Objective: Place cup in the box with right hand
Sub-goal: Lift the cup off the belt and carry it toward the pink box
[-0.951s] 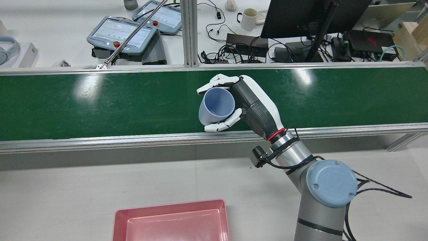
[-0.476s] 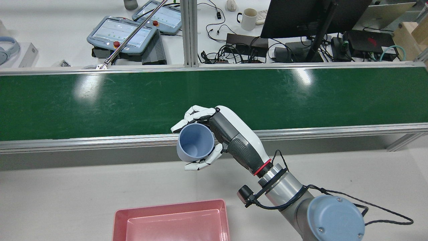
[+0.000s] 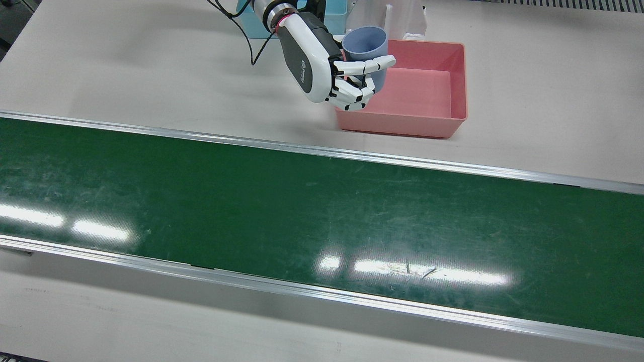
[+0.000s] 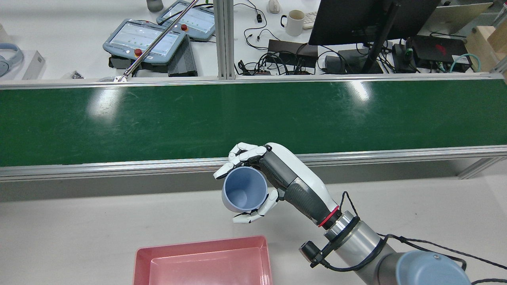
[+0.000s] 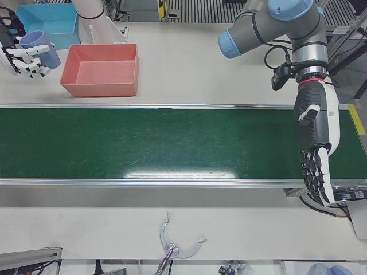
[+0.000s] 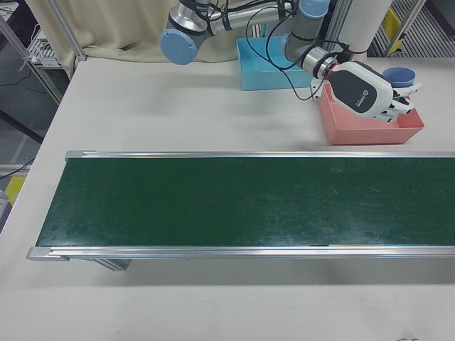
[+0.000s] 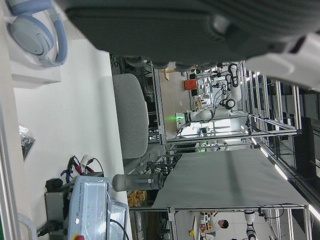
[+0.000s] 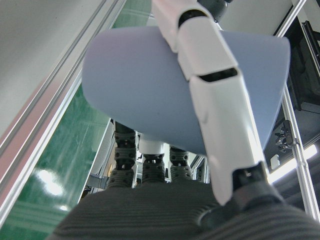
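Clamped around the blue plastic cup (image 4: pixel 244 193), the right hand (image 4: pixel 277 178) may release short of the pink box (image 4: pixel 206 263) below it, so the cup lands outside

The right hand (image 6: pixel 377 96) is shown closed around a blue cup (image 6: pixel 402 77), which is held mouth-up over the pink box (image 6: pixel 370 130), well above its rim. A blue bin (image 6: pixel 261 71) is seen behind the arm on the pale table (image 6: pixel 142 106). The green conveyor belt (image 6: pixel 249 202), framed by aluminium rails, is spread across the foreground.
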Motion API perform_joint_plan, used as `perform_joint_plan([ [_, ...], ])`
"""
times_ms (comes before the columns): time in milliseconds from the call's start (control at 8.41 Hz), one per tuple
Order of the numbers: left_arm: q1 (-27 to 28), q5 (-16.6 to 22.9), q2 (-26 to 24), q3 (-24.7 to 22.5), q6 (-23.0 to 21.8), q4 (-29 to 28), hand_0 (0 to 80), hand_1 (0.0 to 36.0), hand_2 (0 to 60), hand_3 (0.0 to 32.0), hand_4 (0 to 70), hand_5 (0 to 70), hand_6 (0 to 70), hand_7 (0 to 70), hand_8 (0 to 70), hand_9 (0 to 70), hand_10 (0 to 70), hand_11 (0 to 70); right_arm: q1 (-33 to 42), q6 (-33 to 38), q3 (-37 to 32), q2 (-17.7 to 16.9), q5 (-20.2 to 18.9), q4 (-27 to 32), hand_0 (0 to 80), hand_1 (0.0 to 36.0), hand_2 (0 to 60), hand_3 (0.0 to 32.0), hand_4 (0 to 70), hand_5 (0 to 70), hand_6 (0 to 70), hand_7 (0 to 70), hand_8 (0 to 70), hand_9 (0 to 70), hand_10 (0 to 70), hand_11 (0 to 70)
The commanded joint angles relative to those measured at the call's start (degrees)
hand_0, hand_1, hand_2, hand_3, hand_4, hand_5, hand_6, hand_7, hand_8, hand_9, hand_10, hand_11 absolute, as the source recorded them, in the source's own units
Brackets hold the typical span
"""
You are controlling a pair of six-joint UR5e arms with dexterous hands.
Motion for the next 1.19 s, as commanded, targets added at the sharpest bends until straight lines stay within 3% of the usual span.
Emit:
perform_joint_plan([
  [0,0.02,0.00,0.00,0.09,0.00,0.00,0.0,0.0,0.0,0.0,0.0,0.0,0.0,0.0,0.0,0.0,0.0,0.0,-0.52,-2.75,5.37,-5.12,0.06,-0.13,80.0,36.0,60.0,0.0,51.6,20.3,31.1,70.0,46.3,63.2,32.0,48.6],
  [238,0.02,0.00,0.00,0.09,0.00,-0.09,0.0,0.0,0.0,0.0,0.0,0.0,0.0,0.0,0.0,0.0,0.0,0.0,-2.00,-2.84,4.77,-4.26,0.24,0.13,80.0,36.0,60.0,0.0,52.4,20.7,32.6,70.0,48.1,65.6,35.0,52.4],
  [357,0.02,0.09,0.00,0.09,0.00,0.00,0.0,0.0,0.0,0.0,0.0,0.0,0.0,0.0,0.0,0.0,0.0,0.0,-3.06,-3.36,4.50,-4.25,0.41,0.30,80.0,36.0,60.0,0.0,53.4,21.4,34.6,70.0,51.1,69.6,39.7,58.5],
  [594,-0.06,0.00,0.00,0.09,0.00,0.00,0.0,0.0,0.0,0.0,0.0,0.0,0.0,0.0,0.0,0.0,0.0,0.0,-5.17,-4.77,3.89,-4.17,0.94,1.01,80.0,36.0,60.0,0.0,61.6,19.9,30.1,70.0,47.0,62.8,34.1,51.0],
  [832,-0.06,0.00,0.00,0.09,0.00,0.00,0.0,0.0,0.0,0.0,0.0,0.0,0.0,0.0,0.0,0.0,0.0,0.0,-8.07,-4.77,3.79,-4.25,4.10,0.92,80.0,36.0,60.0,0.0,68.3,19.4,26.8,70.0,46.1,59.0,34.7,51.5],
  [951,0.02,0.00,0.00,0.00,0.00,0.00,0.0,0.0,0.0,0.0,0.0,0.0,0.0,0.0,0.0,0.0,0.0,0.0,-8.17,-4.95,3.88,-4.25,4.19,0.92,80.0,36.0,60.0,0.0,67.5,19.2,24.9,70.0,44.7,55.6,34.6,51.2],
  [1070,0.02,0.00,0.00,0.00,0.00,0.00,0.0,0.0,0.0,0.0,0.0,0.0,0.0,0.0,0.0,0.0,0.0,0.0,-8.17,-5.65,4.40,-4.25,5.50,0.83,80.0,36.0,60.0,0.0,45.0,20.3,25.4,70.0,42.3,54.6,34.5,51.8],
])
